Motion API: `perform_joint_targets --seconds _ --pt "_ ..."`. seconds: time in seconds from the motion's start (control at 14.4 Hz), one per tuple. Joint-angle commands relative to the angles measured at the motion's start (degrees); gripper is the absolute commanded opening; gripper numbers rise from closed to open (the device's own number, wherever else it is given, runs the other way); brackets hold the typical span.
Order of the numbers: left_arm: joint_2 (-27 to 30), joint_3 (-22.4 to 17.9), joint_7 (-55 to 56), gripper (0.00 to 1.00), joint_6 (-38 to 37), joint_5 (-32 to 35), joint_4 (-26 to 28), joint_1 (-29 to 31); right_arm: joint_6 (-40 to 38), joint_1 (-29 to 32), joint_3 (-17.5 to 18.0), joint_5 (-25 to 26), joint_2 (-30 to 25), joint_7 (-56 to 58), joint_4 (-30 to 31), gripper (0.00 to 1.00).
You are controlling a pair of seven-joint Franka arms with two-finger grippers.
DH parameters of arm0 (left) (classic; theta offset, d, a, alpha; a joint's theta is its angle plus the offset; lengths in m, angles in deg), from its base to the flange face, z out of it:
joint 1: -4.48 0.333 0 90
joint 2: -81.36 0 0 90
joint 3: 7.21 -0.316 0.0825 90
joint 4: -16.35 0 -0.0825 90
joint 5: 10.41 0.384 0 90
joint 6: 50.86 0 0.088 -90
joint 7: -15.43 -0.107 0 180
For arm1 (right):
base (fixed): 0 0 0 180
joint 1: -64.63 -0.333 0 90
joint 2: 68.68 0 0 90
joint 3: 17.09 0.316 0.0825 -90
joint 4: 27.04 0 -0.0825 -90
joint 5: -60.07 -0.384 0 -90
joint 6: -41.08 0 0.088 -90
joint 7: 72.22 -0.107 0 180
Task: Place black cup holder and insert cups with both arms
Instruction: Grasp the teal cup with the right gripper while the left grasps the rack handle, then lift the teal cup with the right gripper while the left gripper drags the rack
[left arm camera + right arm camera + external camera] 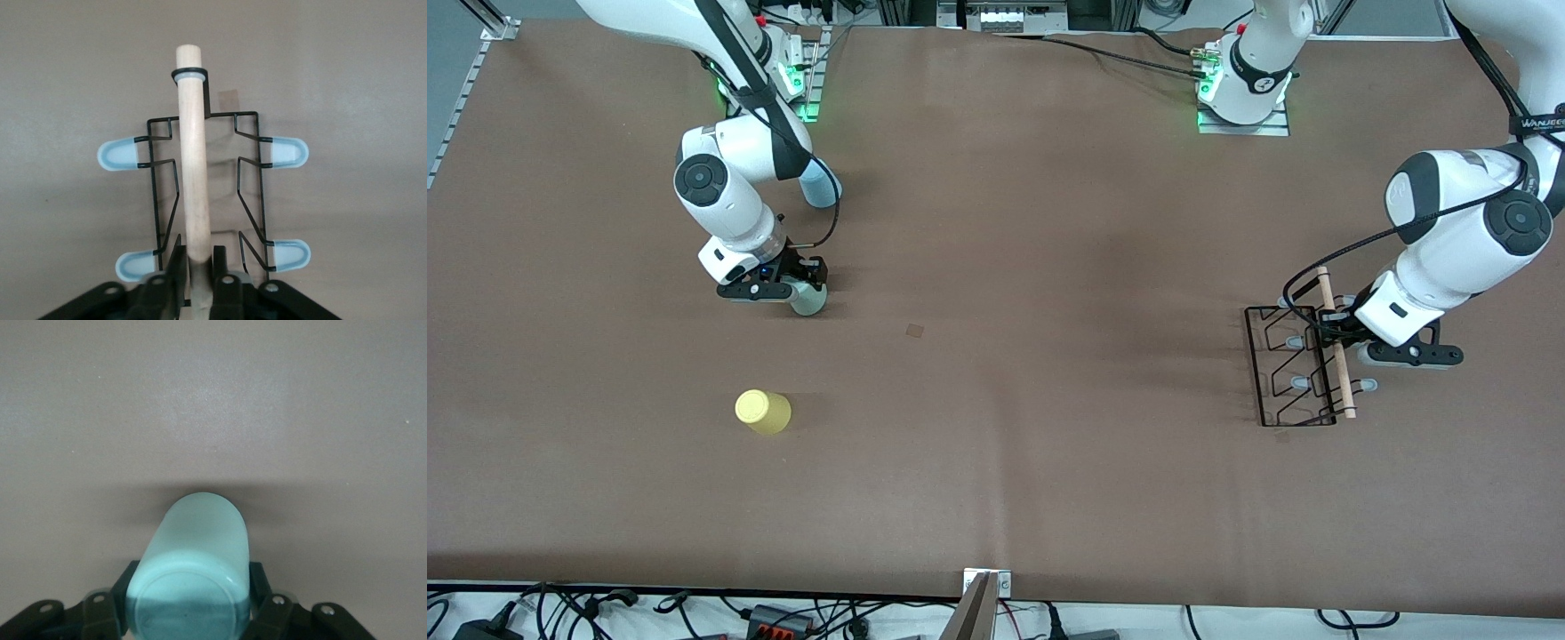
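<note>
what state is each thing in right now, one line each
black cup holder: on the table, rod handle gripped
grey-green cup: on the table, gripped
yellow cup: on the table, free
light blue cup: free
left hand: shut on the handle
right hand: shut on the grey-green cup

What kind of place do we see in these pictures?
Probably a robotics lab: two white robot arms are bolted to a brown-covered table, with loose cables and power strips along its edge.
</note>
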Motion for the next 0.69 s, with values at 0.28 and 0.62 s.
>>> perform_joint_targets --seconds 0.28,0.62 --pt "2.12 0.84 -1.1 0.04 -2.47 0.72 -1.57 1.06 -5.35 -0.43 -0.74 -0.39 -4.03 0.19 0.1 0.18" --pt "1.77 1.02 -0.57 0.01 -24.52 0.72 -15.45 -1.66 -11.23 0.01 -0.92 -0.3 -8.69 0.54 -0.95 0.18"
